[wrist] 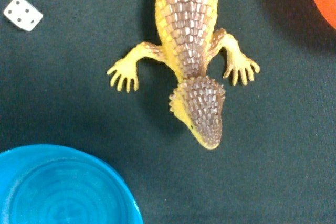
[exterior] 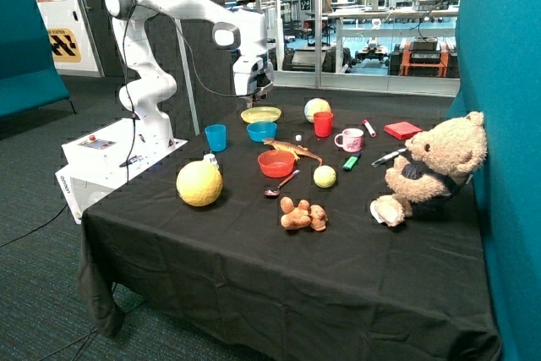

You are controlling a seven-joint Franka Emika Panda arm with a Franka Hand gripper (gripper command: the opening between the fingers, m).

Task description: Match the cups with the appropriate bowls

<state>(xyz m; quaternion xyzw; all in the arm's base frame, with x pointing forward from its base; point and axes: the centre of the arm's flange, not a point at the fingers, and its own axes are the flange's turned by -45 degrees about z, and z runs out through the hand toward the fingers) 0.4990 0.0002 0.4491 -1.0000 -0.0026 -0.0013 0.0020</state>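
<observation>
The end effector (exterior: 253,99) hovers above the toy lizard; its grip state cannot be told. The blue cup (exterior: 216,137), at the blue bowl's nine o'clock on the bench (exterior: 254,251), seems unmatched: centre over it, avoiding the toy lizard (wrist: 191,51).

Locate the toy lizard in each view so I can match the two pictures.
Outside view: the toy lizard lies on the black cloth between the blue bowl and the red bowl.
Wrist view: the lizard fills the middle.
Shared landmarks: the blue bowl; the white die.
</observation>
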